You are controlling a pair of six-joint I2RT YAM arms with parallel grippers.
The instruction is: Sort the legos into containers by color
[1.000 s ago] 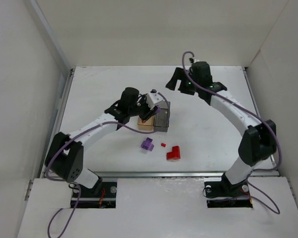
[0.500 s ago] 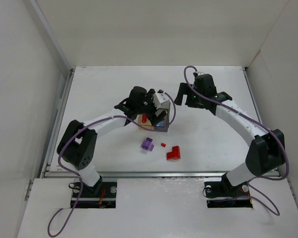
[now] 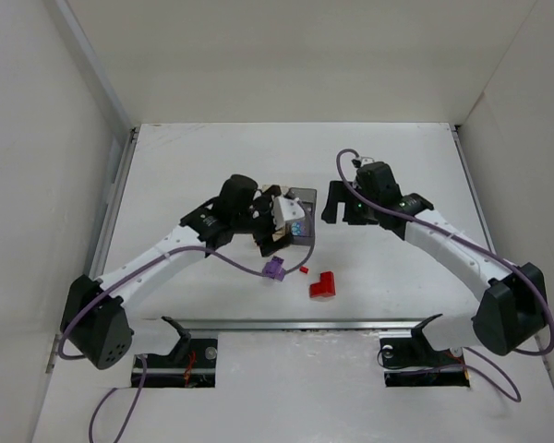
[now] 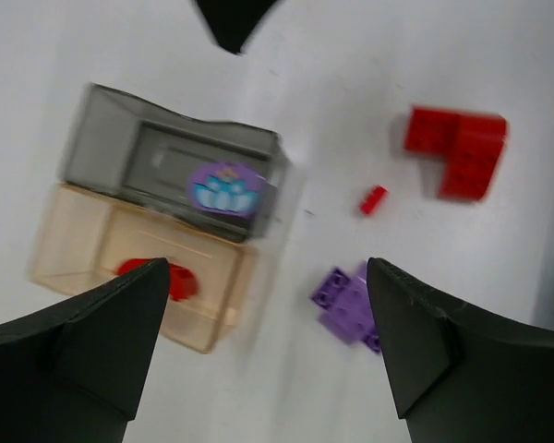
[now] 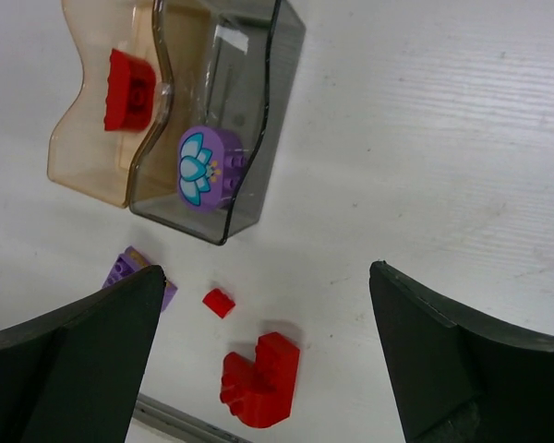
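Showed both pairs of fingers spread wide and holding nothing: left fingers (image 4: 83,360) at the lower corners of the left wrist view, right fingers (image 5: 74,369) at the lower corners of the right wrist view. Found the orange-tan bin (image 5: 88,166) and the smoky grey bin (image 5: 258,111) touching along their long sides, upper left of the right wrist view. Counted one red brick (image 5: 129,89) inside the orange-tan bin and a round purple piece (image 5: 201,168) with a pale flower print inside the grey one. Left three pieces loose on the white surface (image 5: 443,138) below the bins: a purple brick (image 5: 125,268) at lower left, a tiny red brick (image 5: 219,302) just right of it, and an L-shaped red brick (image 5: 258,378) nearest the bottom edge, none touching another. Made out little of the orange-tan bin from the top view, mid-frame, probably because the left wrist hung directly over it. Placed the right fingers just right of the grey bin there, apart from it
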